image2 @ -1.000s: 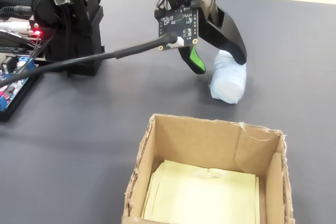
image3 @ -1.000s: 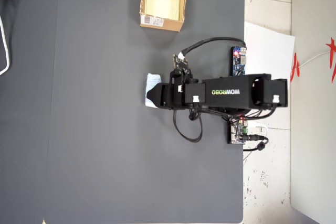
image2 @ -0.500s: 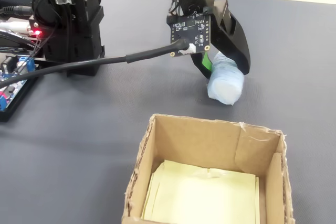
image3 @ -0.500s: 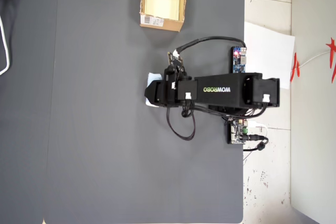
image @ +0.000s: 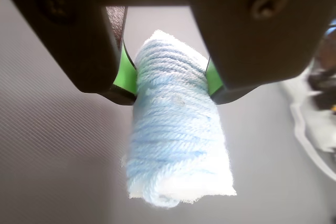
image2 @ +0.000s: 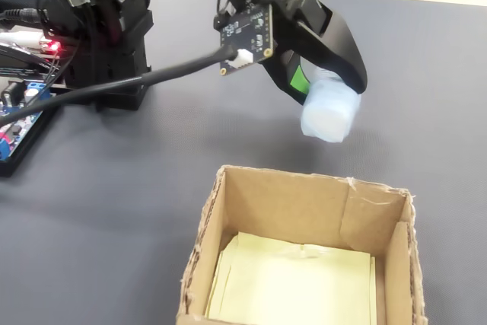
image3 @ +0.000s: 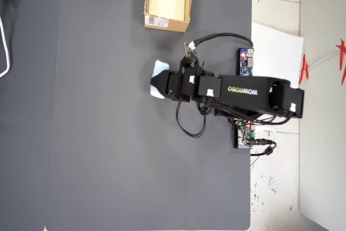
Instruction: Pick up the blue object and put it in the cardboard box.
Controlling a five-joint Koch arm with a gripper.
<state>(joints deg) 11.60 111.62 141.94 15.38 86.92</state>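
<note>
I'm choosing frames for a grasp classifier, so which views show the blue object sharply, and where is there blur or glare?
Wrist view: the blue object is sharp enough to show its yarn ribs, while the gripper bodies at the top are dark and soft. Fixed view: the object looks washed out and featureless; the cardboard box is crisp. Overhead view: even lighting, but only a small pale edge of the object shows.
</note>
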